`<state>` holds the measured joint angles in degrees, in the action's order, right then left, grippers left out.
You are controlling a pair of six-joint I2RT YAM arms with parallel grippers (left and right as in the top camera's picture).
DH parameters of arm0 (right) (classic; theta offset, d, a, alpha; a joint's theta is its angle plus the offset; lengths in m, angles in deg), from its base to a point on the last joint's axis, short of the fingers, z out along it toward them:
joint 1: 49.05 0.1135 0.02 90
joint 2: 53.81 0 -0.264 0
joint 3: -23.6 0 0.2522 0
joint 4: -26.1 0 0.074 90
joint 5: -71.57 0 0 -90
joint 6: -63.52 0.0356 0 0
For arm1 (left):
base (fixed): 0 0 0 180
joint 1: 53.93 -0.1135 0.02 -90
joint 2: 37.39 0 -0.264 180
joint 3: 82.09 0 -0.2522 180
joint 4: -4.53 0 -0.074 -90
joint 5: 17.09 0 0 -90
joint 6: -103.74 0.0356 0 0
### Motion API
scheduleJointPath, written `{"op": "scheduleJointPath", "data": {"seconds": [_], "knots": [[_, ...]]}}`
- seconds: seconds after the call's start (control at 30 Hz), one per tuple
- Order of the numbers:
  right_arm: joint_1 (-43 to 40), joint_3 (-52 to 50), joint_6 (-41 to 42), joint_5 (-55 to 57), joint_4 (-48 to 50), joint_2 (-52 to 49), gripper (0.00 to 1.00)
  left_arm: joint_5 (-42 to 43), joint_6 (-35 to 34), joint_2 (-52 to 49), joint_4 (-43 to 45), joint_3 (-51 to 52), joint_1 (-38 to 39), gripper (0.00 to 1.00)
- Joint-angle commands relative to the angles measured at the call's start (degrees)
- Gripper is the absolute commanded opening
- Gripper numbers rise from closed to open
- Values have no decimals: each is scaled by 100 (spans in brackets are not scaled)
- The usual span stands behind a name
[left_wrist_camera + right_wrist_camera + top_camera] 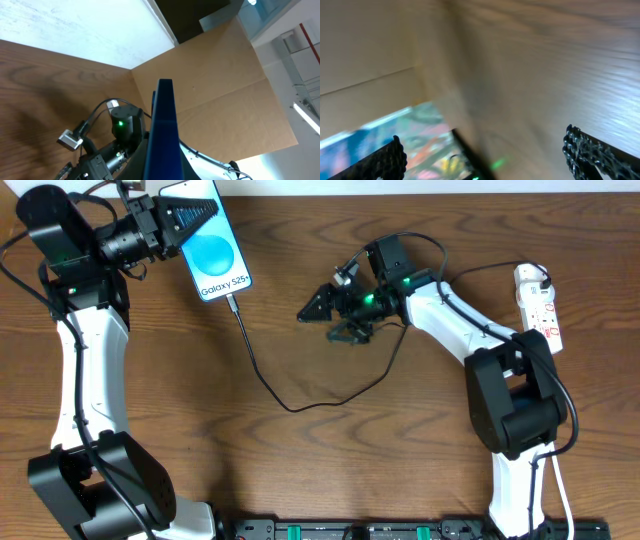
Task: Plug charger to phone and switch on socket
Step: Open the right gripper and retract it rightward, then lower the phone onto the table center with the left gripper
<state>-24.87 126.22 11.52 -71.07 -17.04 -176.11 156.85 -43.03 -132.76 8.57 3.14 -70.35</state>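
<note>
My left hand (195,220) is clamped on the phone (218,260), up at the far edge of the table (150,400), toward its left corner. The charger (262,380) meets the phone's near end and trails across the table's middle. My right hand (325,320) hangs wide open and empty, mid-table. The socket (540,305) lies by the right edge.

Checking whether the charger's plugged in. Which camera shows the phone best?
Overhead: the phone shows most of its blue screen, with the charger at its lower edge. Left wrist sees the phone only edge-on; right wrist is too blurred to tell.
</note>
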Motion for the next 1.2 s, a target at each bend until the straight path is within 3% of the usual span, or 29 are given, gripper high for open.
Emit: {"op": "scheduleJointPath", "data": {"seconds": [0.0, 0.33, 0.5, 0.83, 1.17], "knots": [[-133, 28, -468, 1106, -319, 533, 99, 118, 7, 55, 26, 4, 48, 7], [-256, 28, -420, 3724, -1598, 1921, 99, 4, 501, 55, 26, 468, 540, 8], [-256, 28, -422, 4481, -2142, 2522, 99, -566, 588, 50, 26, 988, 898, 8], [-256, 28, -424, 4868, -2697, 2791, 99, -1307, 1353, -197, -280, 1663, 1696, 8], [-256, 28, -428, 4966, -2837, 2791, 99, -2199, 1436, -946, -579, 1803, 2455, 7]]}}
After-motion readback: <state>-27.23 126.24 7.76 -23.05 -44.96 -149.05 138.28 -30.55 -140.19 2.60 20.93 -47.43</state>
